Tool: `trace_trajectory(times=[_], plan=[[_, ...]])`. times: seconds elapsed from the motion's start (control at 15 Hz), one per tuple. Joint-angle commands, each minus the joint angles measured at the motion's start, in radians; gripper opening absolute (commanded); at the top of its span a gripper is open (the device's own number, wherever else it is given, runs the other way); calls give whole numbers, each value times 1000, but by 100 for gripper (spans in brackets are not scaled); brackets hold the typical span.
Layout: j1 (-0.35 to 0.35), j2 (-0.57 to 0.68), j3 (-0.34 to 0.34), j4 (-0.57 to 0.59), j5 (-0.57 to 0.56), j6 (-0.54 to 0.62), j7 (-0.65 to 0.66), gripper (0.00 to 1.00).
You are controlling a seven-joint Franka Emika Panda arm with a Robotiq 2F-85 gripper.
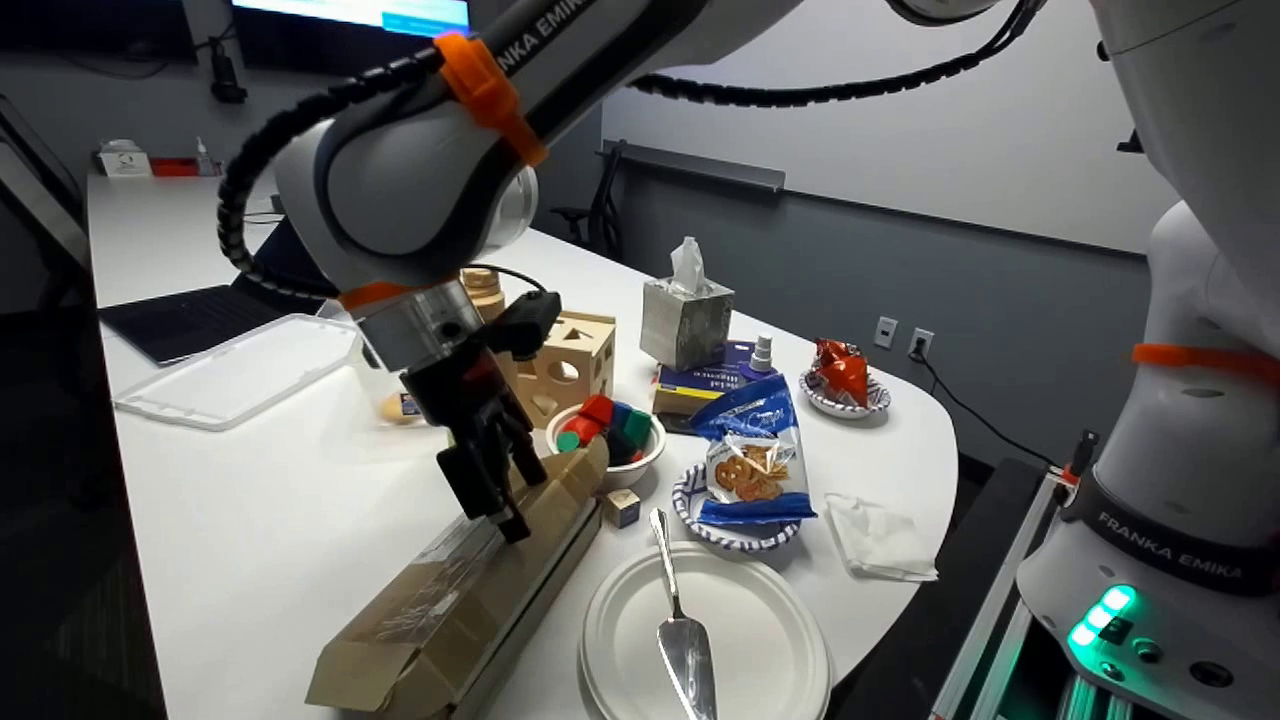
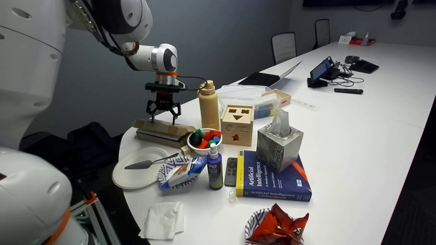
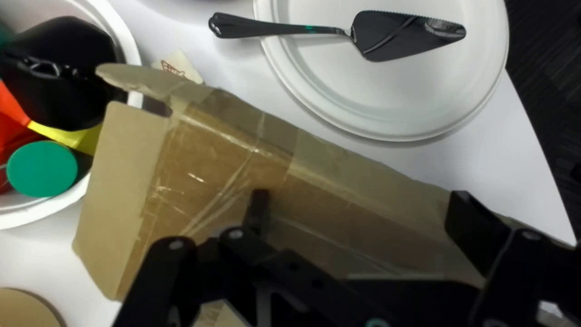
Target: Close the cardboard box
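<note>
gripper: pointing down at the cardboard box, fingers set wide apart along the box's length. tips at the lid; cannot tell whether they touch it.

box: brown, long and narrow, far left on the white table in an exterior view. lid lies over the body; a dark gap shows under its near edge. creased clear tape across the top. in the wrist view an end flap sticks out to the left, close to a white bowl of coloured blocks. small wooden cube just beside bowl and box.

next, in an exterior view: nearer than the box, a white plate, cake server on it, handle out over the right rim. right of the gripper, a tan bottle, then a wooden shape toy.

nearer and right: patterned dish with blue snack bag; purple spray bottle; grey remote; blue book, silvery tissue box on top.

near edge: folded napkin at left, red snack bag on another patterned dish to its right.

far: clear plastic bin, laptop beyond. far right, a desk screen.
</note>
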Motion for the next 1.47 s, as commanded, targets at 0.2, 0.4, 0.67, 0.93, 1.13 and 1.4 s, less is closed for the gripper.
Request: trace_trajectory(times=[0.2,0.4,0.67,0.93,1.13,1.4], plan=[[-8,-17,-22,-149,-35,219,108,100],[1,-7,-37,-170,-60,259,148,100],[6,8,-44,-174,-78,287,180,100],[-1,32,-44,-185,-72,331,188,100],[-4,38,-53,-207,-71,374,203,100],[0,12,-67,-231,-82,384,233,100]])
